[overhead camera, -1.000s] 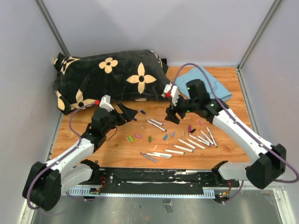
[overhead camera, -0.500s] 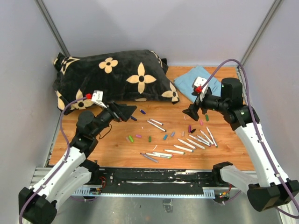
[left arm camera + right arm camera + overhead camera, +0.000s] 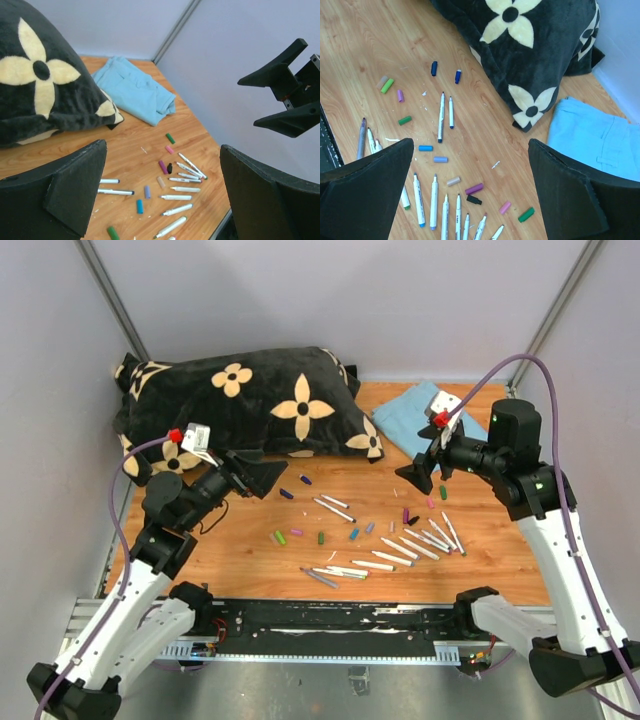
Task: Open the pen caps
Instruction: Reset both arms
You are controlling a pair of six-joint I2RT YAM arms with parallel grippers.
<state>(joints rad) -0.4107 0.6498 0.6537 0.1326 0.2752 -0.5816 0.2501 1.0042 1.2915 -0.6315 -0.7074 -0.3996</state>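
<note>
Several pen caps lie loose on the wooden table: green (image 3: 321, 537), blue (image 3: 353, 534), purple (image 3: 405, 515) and pink (image 3: 431, 503). Among them are uncapped white pens (image 3: 334, 508). My left gripper (image 3: 272, 480) hangs open above the table's left side, with nothing in it. In the left wrist view the left gripper (image 3: 162, 147) frames a purple cap (image 3: 163, 167) and a blue cap (image 3: 139, 206) far below. My right gripper (image 3: 412, 478) hangs open and empty at the right. In its own view the right gripper (image 3: 470, 145) looks down on a lilac cap (image 3: 440, 159) and pens (image 3: 441, 116).
A black cushion with cream flowers (image 3: 240, 400) fills the back left of the table. A folded light blue cloth (image 3: 430, 415) lies at the back right. Grey walls close in the sides and back. My right gripper (image 3: 250, 102) shows in the left wrist view.
Both arms have risen and drawn apart from the table's middle, the left one leftward and the right one back to the right. Both sets of jaws have opened wider.
</note>
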